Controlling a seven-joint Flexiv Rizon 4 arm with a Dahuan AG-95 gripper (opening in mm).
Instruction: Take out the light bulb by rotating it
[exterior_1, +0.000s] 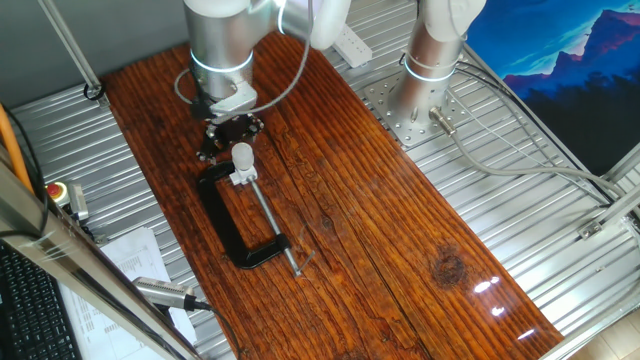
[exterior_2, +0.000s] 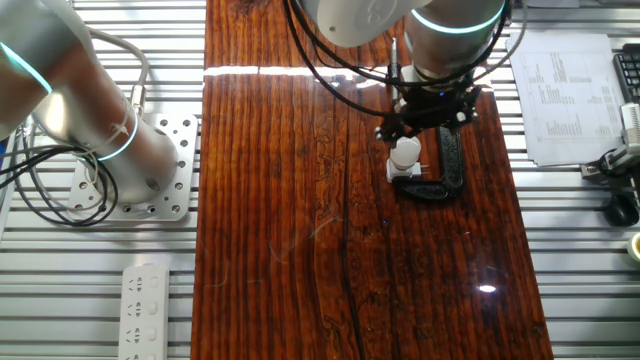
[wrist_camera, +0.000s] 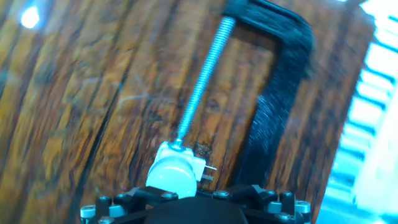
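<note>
The C-clamp (exterior_1: 235, 225) lies flat on the table (exterior_1: 400, 250), its steel screw (wrist_camera: 202, 81) pinning the white socket block (exterior_1: 241, 178) so that the light bulb (exterior_1: 242, 155) can be unscrewed without the block turning. The tool (exterior_1: 232, 133) hovers at the bulb's 12 o'clock, fingers wide open. The hand view and one fixed view show the screw tip meeting the block; the fixed views show the whole clamp.

In the hand view we find the whole scene motion-blurred, and the gripper (wrist_camera: 196, 208) is cut off by the bottom edge, though its jaws stand wide open. The light bulb (wrist_camera: 173, 176) hides most of the socket block (wrist_camera: 200, 167). The black clamp (wrist_camera: 273, 106) runs past the top edge.
</note>
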